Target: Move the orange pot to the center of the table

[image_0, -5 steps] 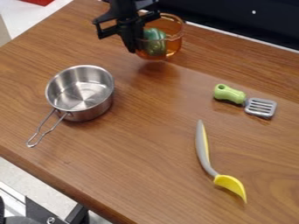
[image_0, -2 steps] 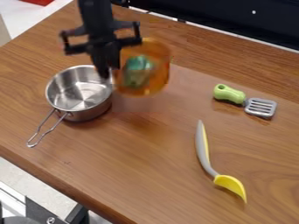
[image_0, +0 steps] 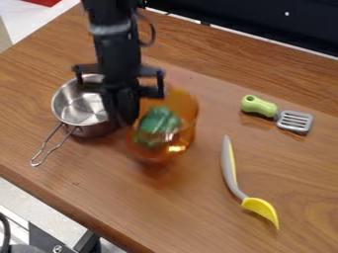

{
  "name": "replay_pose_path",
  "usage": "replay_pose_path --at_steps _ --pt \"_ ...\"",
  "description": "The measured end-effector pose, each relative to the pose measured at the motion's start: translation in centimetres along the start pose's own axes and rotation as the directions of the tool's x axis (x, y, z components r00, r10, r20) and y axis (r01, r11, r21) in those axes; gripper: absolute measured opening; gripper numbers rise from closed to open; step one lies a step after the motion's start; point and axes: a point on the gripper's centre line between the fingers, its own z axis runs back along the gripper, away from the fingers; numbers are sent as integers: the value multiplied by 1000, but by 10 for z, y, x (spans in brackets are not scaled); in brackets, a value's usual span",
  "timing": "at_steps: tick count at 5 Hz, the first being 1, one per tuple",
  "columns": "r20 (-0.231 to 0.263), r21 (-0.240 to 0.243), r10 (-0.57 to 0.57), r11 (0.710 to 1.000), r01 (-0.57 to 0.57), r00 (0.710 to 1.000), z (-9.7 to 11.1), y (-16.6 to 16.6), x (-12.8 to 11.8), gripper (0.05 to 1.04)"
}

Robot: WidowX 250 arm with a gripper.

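The black gripper (image_0: 127, 118) hangs over the left-middle of the table (image_0: 191, 207), shut on the left wall of the orange pot (image_0: 180, 141). The see-through pot is held a little above the wood, right of the steel saucepan, with a reddish shadow under it. Inside the pot lies a green pepper-like object (image_0: 158, 127). The gripper and arm cover part of the saucepan's right side and the pot's upper left edge.
A steel saucepan (image_0: 76, 106) stands close on the left, its wire handle toward the front-left edge. A green-handled slotted spatula (image_0: 259, 106) lies at the right, and a grey and yellow spoon-like utensil (image_0: 229, 165) lies right of the pot.
The gripper has carried the orange pot, with the green object inside, from the back of the table toward the front, first also leftward. The saucepan and utensils have stayed in place.
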Motion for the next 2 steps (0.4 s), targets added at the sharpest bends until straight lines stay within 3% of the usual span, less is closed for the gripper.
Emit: replay_pose_path --at_steps 2 --pt "50 57 -30 998 28 998 -19 -1 -3 62"
